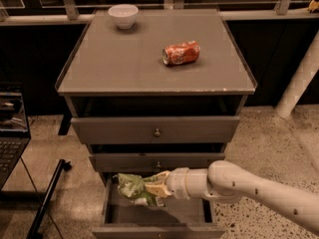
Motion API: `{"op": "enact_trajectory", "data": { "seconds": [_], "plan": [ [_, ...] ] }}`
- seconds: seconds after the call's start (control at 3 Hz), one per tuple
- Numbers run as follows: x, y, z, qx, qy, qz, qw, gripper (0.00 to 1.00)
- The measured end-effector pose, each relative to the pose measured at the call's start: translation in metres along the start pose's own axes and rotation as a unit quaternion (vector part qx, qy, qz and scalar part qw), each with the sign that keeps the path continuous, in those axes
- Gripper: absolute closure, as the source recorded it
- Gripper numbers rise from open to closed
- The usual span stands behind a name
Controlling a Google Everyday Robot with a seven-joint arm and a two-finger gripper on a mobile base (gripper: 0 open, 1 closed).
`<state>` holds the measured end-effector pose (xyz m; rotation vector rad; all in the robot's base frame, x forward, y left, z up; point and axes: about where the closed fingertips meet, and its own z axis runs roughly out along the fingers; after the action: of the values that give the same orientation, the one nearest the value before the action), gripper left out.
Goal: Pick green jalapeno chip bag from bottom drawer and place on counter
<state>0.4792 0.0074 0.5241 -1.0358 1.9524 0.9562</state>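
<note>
Above bottom drawer, tool pinching crumpled foil bag

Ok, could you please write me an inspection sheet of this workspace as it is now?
Surface: counter, grey-brown, front edge worn.
Job's things: green jalapeno chip bag at the left of the open bottom drawer, held by the gripper.
Clutter: white bowl at back left of the counter; orange-red soda can lying on its side.
Gripper: reaches over the bottom drawer from the right, shut on the bag.
Cables: thin dark one running down from the laptop.
Surroundings: laptop at left, dark rod on speckled floor, white post at right.
</note>
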Motion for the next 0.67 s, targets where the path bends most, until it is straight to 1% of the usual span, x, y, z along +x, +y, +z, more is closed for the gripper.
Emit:
{"op": "enact_trajectory", "data": {
  "seconds": [0.33, 0.67],
  "plan": [
    [-0.055, 0.055, -0.040, 0.025, -0.009, -0.042, 0.9988, 1.00],
    [-0.080, 0.063, -0.054, 0.043, -0.006, -0.071, 0.9965, 1.00]
  ]
}}
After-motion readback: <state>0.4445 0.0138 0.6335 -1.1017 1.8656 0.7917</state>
